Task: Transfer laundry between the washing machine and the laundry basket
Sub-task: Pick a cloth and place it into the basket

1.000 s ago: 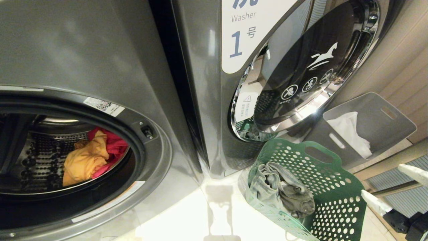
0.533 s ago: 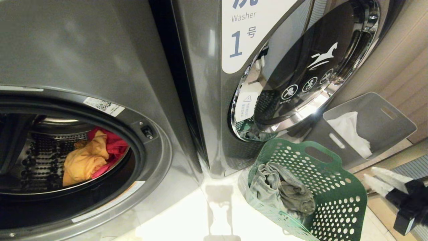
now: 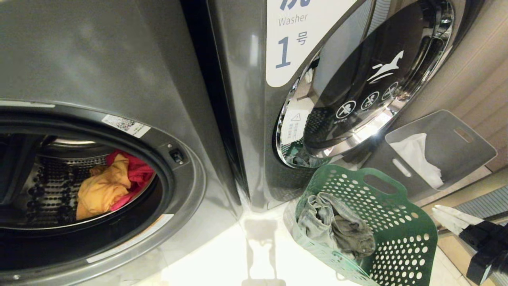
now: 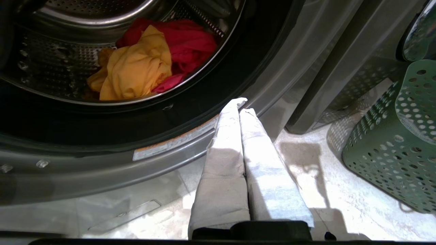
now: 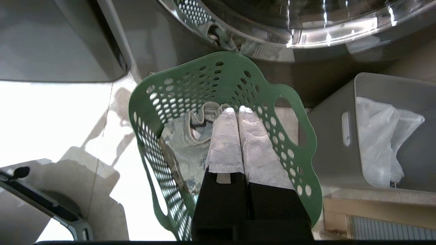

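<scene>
Right gripper (image 5: 237, 109) over the green basket (image 3: 401, 238), fingers pressed together, empty; grey-green garment (image 3: 337, 228) lies inside. Left gripper (image 4: 242, 106) pinched closed, empty, by the open washer (image 3: 178, 190); mustard cloth (image 3: 101, 190) and red cloth (image 3: 137, 174) in drum, label cut off. Behind: washer marked "Washer 1" (image 3: 293, 39), horse logo.
</scene>
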Controlling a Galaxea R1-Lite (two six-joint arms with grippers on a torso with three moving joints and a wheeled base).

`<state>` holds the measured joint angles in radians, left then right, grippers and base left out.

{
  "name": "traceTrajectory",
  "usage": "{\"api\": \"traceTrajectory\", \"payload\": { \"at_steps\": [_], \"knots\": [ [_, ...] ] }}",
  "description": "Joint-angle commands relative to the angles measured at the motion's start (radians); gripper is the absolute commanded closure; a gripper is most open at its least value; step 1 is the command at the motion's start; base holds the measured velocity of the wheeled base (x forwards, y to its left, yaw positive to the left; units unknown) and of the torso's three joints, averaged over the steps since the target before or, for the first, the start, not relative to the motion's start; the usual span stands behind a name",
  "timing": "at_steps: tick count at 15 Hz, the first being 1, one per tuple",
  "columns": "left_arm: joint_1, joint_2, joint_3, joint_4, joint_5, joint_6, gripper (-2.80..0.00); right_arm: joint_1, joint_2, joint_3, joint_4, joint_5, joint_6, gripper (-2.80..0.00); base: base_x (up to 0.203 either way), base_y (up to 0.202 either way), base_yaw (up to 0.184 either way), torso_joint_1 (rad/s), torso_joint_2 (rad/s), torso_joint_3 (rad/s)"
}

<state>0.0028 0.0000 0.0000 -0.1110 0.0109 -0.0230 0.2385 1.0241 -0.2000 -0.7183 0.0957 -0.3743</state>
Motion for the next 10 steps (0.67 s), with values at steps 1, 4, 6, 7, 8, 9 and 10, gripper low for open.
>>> {"api": "traceTrajectory", "payload": {
  "at_steps": [1, 4, 6, 7, 8, 9, 10],
  "knots": [
    [0.000, 0.002, 0.040, -0.001, 0.001, 0.000, 0.00, 0.001, -0.008, 0.007, -0.004, 0.001, -0.002, 0.00, 0.003, -0.001, 0.079, -0.001, 0.01, 0.002],
    [0.000, 0.002, 0.040, -0.001, 0.000, -0.001, 0.00, -0.001, -0.007, 0.008, -0.006, 0.001, 0.001, 0.00, 0.003, -0.007, 0.169, 0.003, 0.00, 0.004],
    [0.000, 0.002, 0.040, -0.001, 0.001, 0.000, 0.00, 0.001, -0.005, 0.007, -0.006, 0.000, 0.001, 0.00, 0.004, -0.009, 0.180, 0.001, 0.00, 0.002],
    [0.000, 0.002, 0.040, -0.001, 0.000, -0.001, 0.00, -0.001, -0.002, 0.007, -0.006, 0.001, 0.001, 0.00, 0.001, -0.012, 0.181, 0.002, 0.00, 0.002],
    [0.000, 0.002, 0.040, -0.001, 0.001, 0.000, 0.00, 0.000, -0.001, 0.007, -0.006, 0.001, 0.001, 0.00, 0.000, -0.005, 0.182, -0.002, 0.00, -0.002],
    [0.000, 0.002, 0.040, -0.001, 0.001, 0.000, 0.00, -0.001, -0.001, 0.007, -0.006, 0.001, 0.001, 0.00, 0.000, -0.011, 0.177, 0.005, 0.00, 0.002],
    [0.000, 0.002, 0.040, -0.001, 0.000, -0.002, 0.00, 0.000, 0.001, 0.007, -0.007, 0.001, 0.001, 0.00, 0.000, -0.009, 0.176, -0.002, 0.00, -0.001]
  ]
}}
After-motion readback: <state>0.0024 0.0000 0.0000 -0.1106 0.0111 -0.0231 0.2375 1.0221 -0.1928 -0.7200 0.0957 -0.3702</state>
